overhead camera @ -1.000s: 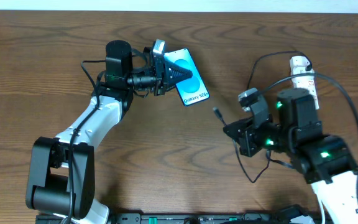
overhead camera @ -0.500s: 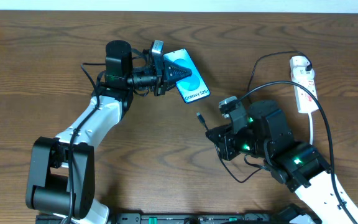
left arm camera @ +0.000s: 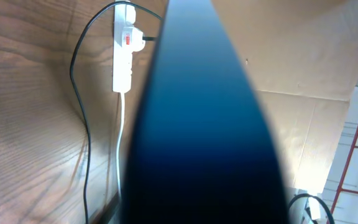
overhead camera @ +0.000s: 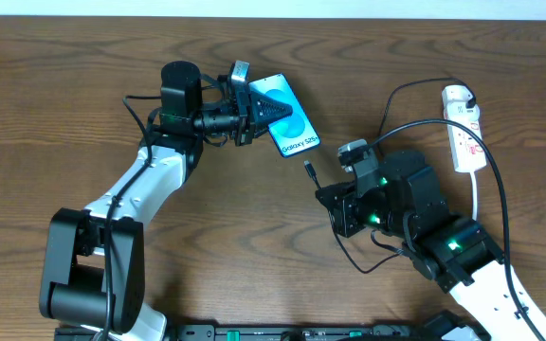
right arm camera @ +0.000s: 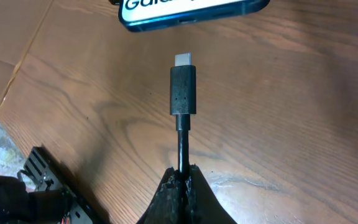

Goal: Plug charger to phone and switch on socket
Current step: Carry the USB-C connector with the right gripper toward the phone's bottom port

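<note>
The phone (overhead camera: pixel 290 118) with its cyan-blue screen is held tilted above the table's upper middle. My left gripper (overhead camera: pixel 254 107) is shut on the phone's middle; in the left wrist view the phone (left arm camera: pixel 204 137) fills the middle of the frame as a dark blur. My right gripper (overhead camera: pixel 328 192) is shut on the charger cable just behind its black plug tip (overhead camera: pixel 308 170). In the right wrist view my right gripper (right arm camera: pixel 182 177) holds the plug (right arm camera: pixel 183 87) pointing at the phone's lower edge (right arm camera: pixel 191 15), a small gap apart. The white socket strip (overhead camera: pixel 464 133) lies at the far right.
The black cable (overhead camera: pixel 396 104) loops from the socket across the right side and under my right arm. The socket with a red switch (left arm camera: pixel 124 56) and its white cord also shows in the left wrist view.
My right gripper has moved with the plug left toward the phone's lower end. The left arm and phone have not moved.
</note>
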Controlling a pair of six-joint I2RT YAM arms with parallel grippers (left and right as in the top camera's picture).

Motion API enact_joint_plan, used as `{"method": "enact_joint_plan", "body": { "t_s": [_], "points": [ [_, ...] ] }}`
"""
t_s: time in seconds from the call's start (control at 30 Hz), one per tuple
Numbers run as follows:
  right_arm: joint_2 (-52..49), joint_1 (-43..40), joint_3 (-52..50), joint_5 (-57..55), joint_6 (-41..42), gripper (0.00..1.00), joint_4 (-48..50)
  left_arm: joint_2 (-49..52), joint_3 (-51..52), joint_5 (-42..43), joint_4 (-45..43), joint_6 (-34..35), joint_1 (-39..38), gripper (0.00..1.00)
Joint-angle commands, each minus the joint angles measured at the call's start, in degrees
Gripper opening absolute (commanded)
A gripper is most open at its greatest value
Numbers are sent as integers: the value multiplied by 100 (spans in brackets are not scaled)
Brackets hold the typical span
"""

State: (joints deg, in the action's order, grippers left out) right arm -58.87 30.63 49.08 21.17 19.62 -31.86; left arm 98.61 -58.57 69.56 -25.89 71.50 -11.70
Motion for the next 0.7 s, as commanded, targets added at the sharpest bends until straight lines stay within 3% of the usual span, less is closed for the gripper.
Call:
{"method": "enact_joint_plan", "body": {
  "t_s": [0.0, 0.67],
  "points": [
    [46, 44, -33, -28, 101, 1, 44, 20, -129, 229, -59, -245, 15, 7],
    [0, 46, -33, -24, 271, 1, 234, 20, -129, 291, -59, -238, 11, 8]
  ]
}}
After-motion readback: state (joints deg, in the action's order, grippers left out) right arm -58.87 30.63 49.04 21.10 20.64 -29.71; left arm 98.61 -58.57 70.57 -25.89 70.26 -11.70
